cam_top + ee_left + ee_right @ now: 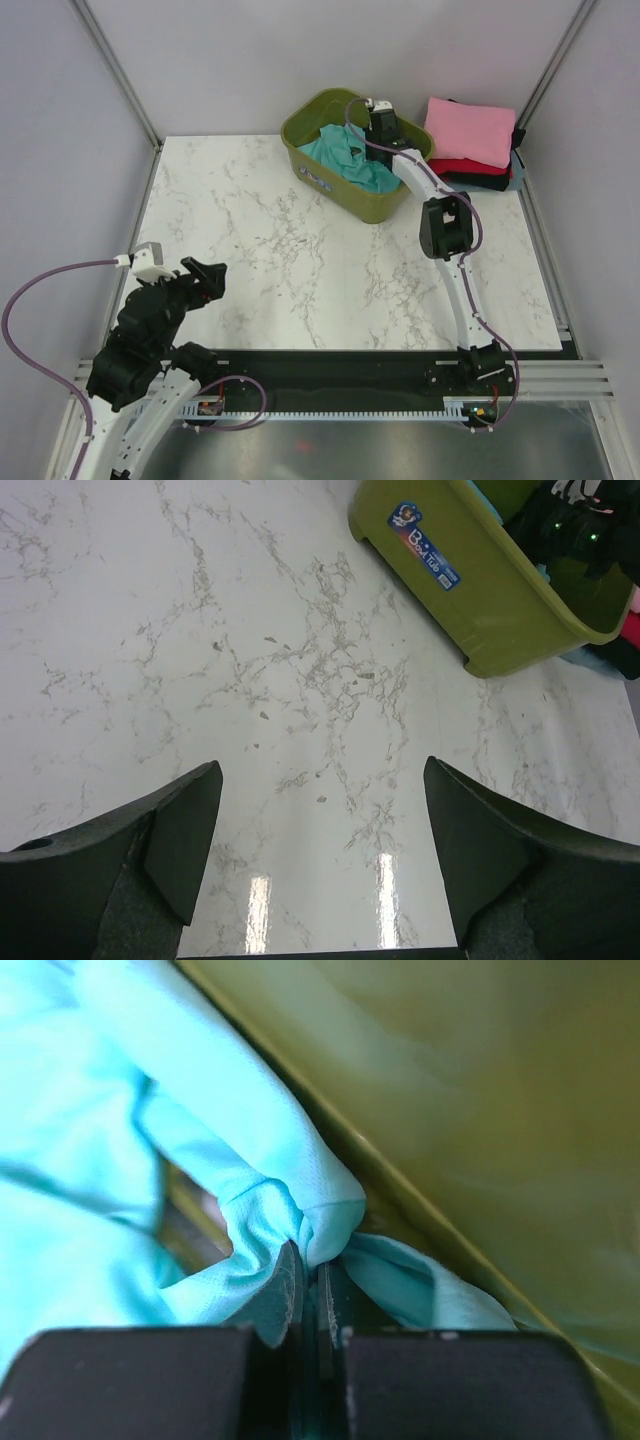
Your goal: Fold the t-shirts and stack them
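A crumpled teal t-shirt (345, 158) lies inside the olive-green basket (330, 190) at the back of the table. My right gripper (381, 128) reaches down into the basket at its far right side and is shut on a bunched fold of the teal shirt (270, 1210), close to the basket's inner wall (470, 1090). A stack of folded shirts stands at the back right, pink (470, 131) on top, red (470, 168) and dark ones under it. My left gripper (207, 278) is open and empty, high over the marble table (300, 680) at the near left.
The basket's outer wall with a blue label (425, 545) shows at the top right of the left wrist view. Grey enclosure walls and metal frame posts (118, 75) surround the table. A black rail (330, 375) runs along the near edge.
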